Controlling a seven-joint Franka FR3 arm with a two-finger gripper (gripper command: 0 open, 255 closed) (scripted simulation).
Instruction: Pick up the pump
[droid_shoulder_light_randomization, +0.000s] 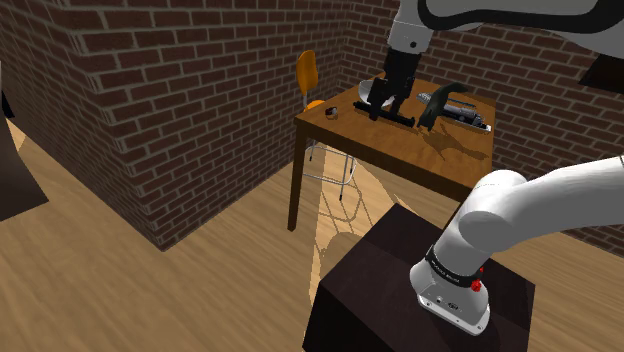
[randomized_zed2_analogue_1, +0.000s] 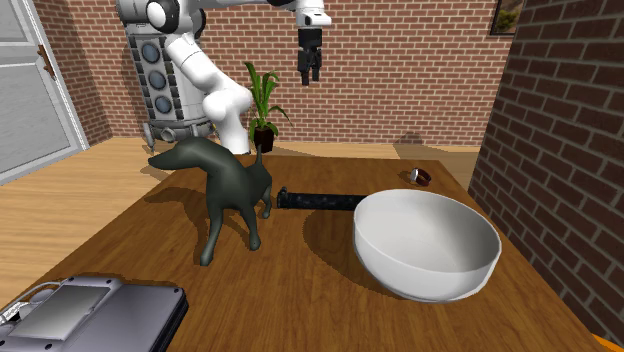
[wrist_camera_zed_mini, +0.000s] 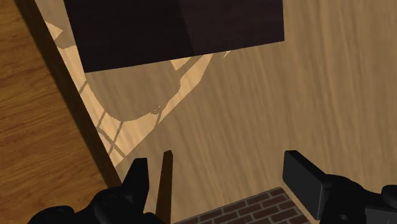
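A slim black tube-shaped pump (randomized_zed2_analogue_1: 318, 201) lies flat on the brown wooden table (randomized_zed2_analogue_1: 140, 255). It sits between the hind legs of a dark grey-green dog figure (randomized_zed2_analogue_1: 228, 187) and the rim of a wide white bowl (randomized_zed2_analogue_1: 428, 243), close to both. In the shoulder view the pump (droid_shoulder_light_randomization: 396, 118) shows as a dark bar near the table's middle.

The white arm rises from its dark box stand (droid_shoulder_light_randomization: 400, 290), bends at the elbow and reaches toward the table. Its wrist is turned down, so the all-black gripper (randomized_zed2_analogue_1: 309, 70) hangs high over the floor beside the table, well apart from the pump.

Around the pump are a small dark round object (randomized_zed2_analogue_1: 421, 177) by the brick wall, a grey case (randomized_zed2_analogue_1: 80, 310) at the table's near corner in the second exterior view, and an orange chair (droid_shoulder_light_randomization: 306, 72) beyond the table. The dog figure stands just beside the pump.

In the wrist view the gripper (wrist_camera_zed_mini: 222, 191) has its fingers (wrist_camera_zed_mini: 305, 178) spread wide, with nothing between them but floor.
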